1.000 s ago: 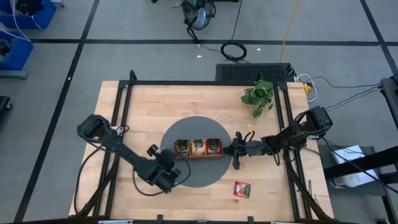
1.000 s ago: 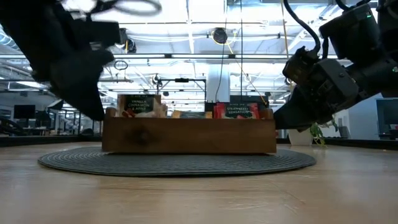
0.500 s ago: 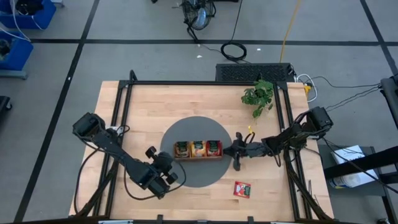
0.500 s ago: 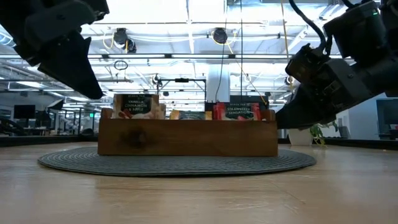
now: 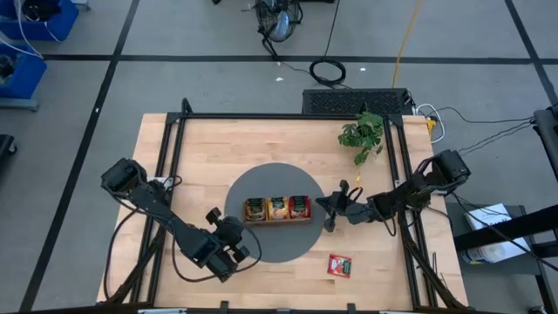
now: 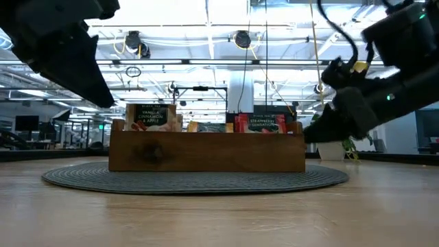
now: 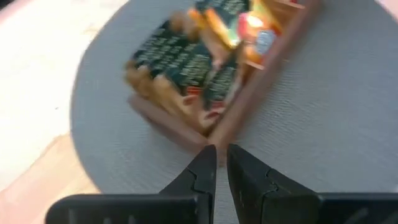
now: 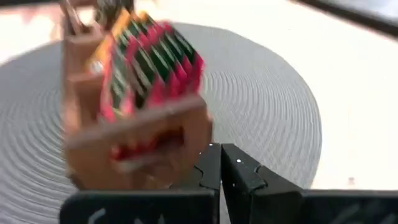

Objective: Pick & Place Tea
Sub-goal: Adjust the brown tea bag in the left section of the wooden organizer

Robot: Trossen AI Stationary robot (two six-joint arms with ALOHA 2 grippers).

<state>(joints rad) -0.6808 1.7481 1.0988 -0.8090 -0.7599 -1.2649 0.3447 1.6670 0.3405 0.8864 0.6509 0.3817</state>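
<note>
Where labels face out, sachets [image 6: 145,116] read "CINNAMON & APPLE", "STRAWBERRY SENSATION"

The tray [image 5: 277,208] sits on the round mat [image 5: 277,246] at the middle of the surface [image 5: 200,148], with sachets [image 5: 277,206] standing in its three compartments. One sachet [image 5: 339,264] lies alone on the surface near the front edge, right of the mat. A plant [image 5: 362,135] stands behind, to the right.
</note>
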